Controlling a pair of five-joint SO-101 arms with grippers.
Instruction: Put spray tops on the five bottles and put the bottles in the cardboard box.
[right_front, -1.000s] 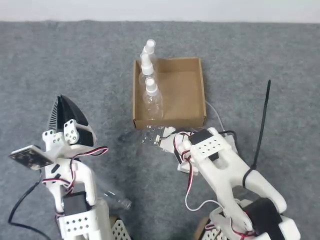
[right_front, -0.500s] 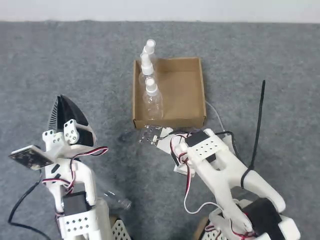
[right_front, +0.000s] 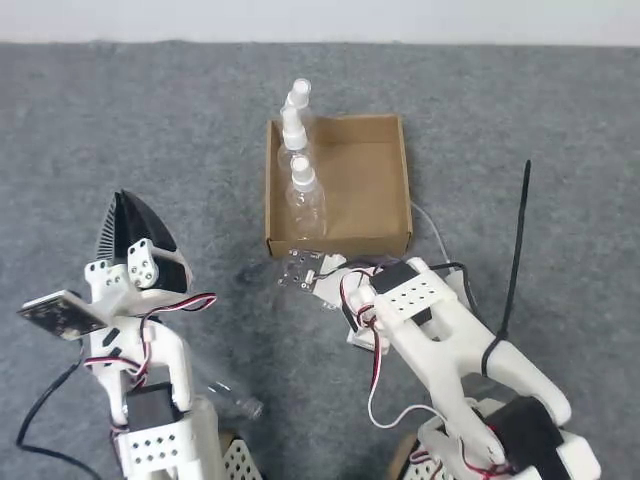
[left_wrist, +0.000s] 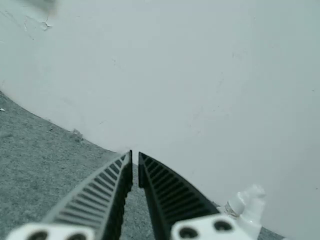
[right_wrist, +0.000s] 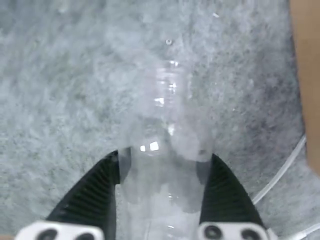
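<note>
A cardboard box (right_front: 350, 185) stands open in the middle of the grey carpet. Three clear bottles with white spray tops (right_front: 303, 190) stand upright along its left wall. Just in front of the box's near wall, my right gripper (right_front: 306, 272) is closing on a clear bottle (right_wrist: 167, 150). That bottle sits between both fingers, its bare neck pointing away over the carpet. Another clear bottle (right_front: 235, 402) lies beside the left arm's base. My left gripper (right_front: 135, 225) is shut on nothing, raised and well to the left of the box. Beyond it a white spray top (left_wrist: 247, 202) is visible.
A white cable (right_front: 430, 228) runs along the carpet by the box's right near corner. A thin black strip (right_front: 518, 250) sticks up from the right arm. The box's brown wall (right_wrist: 306, 60) lies close beside the bottle between the right gripper's fingers. Grey carpet surrounds the box.
The right arm has shifted slightly to the left with the clear bottle in its gripper. The left arm and the bottles in the box have stayed put.
</note>
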